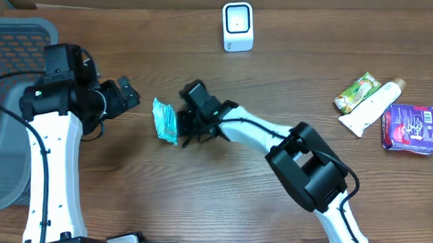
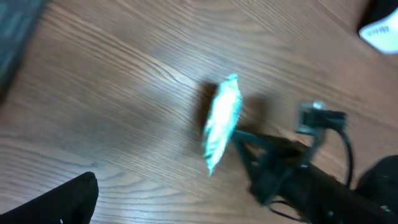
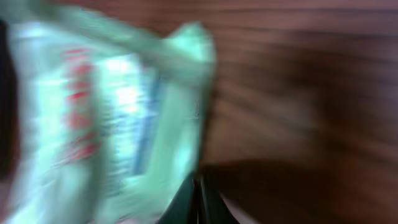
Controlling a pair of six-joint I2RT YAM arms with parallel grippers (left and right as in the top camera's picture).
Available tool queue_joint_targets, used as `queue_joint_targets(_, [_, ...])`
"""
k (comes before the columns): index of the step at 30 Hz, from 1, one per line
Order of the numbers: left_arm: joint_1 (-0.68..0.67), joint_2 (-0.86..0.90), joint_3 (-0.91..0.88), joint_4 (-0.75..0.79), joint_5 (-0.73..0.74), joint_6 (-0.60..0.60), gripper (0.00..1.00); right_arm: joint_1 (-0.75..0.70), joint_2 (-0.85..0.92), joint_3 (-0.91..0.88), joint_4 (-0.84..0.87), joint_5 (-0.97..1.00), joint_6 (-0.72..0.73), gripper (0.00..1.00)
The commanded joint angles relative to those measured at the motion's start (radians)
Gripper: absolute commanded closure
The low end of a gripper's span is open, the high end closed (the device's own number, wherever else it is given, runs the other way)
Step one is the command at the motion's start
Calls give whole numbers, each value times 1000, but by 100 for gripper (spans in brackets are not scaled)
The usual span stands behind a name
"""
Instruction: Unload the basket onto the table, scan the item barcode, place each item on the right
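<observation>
From above, the teal packet stands on its edge, left of the middle of the brown worktop. The right fingers pinch its right side, and that arm reaches in low from the lower right. The left fingers are wide apart, near the packet's left side but not touching it. A grey basket sits at the left edge. The white scanner is at the top, with bare wood between it and the packet. A green packet, a white tube and a purple packet lie far right.

The left wrist view is blurry. The teal packet is in the middle, and the right fingers come to a point at its lower right side.

In the right wrist view the teal packet fills the left, very blurred.
</observation>
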Motion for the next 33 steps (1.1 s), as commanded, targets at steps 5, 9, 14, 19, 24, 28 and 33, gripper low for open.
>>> queue_joint_targets(5, [9,3,14,3,-6,-34,0,-66,-56,-8,-48,33,-60,96])
queue_joint_targets(9, [7,3,14,3,-6,-40,0,-53,-86,3,-46,24,-177,80])
queue_joint_targets(14, [6,3,14,-7,-18,-39,0,-8,-87,21,-14,25,-223,34])
queue_joint_targets(19, [8,3,14,63,-106,-40,0,24,-49,21,64,24,-196,23])
queue_joint_targets(24, [8,3,14,123,-168,-40,0,54,-23,21,124,42,-172,23])
queue_joint_targets(28, [8,3,14,127,-172,-40,0,72,-11,21,137,161,-116,29])
queue_joint_targets(33, [7,3,14,126,-172,-40,0,82,36,21,153,194,-83,33])
